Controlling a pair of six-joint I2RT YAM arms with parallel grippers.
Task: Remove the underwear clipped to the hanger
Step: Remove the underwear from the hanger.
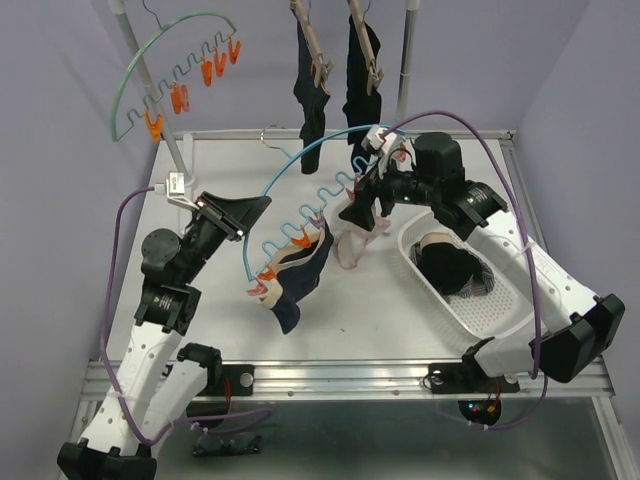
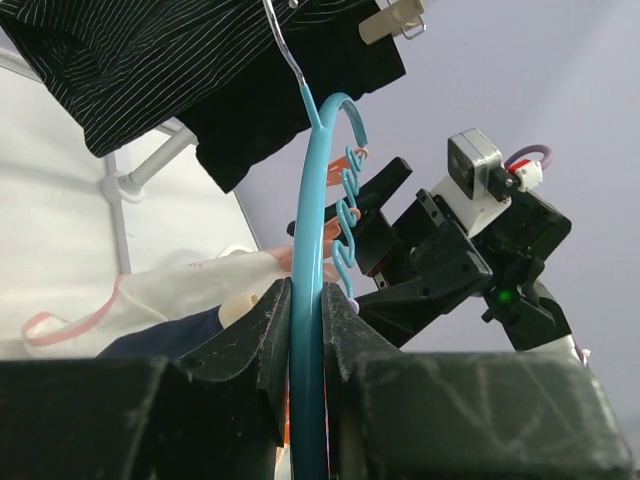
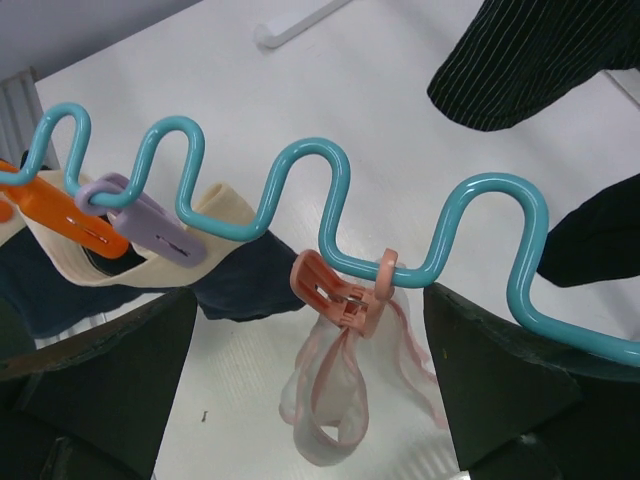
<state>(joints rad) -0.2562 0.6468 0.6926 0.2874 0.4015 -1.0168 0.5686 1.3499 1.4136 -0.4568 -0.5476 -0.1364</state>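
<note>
The top camera looks down from behind both arms, while close wrist cameras look out through the left gripper (image 2: pixel 307 292) and right gripper (image 3: pixel 310 295), all sharing the blue hanger (image 1: pixel 290 165).

The hanger (image 2: pixel 312 200) is above the middle of the surface (image 1: pixel 350 325), with underwear (image 1: pixel 300 270) clipped beneath it. A basket (image 1: pixel 495 308) sits on the surface to its right, cloth (image 1: pixel 447 265) lying in it. Behind, more garments (image 1: pixel 312 100) hang, and a second hanger (image 1: pixel 150 40) hangs at rear left.
</note>
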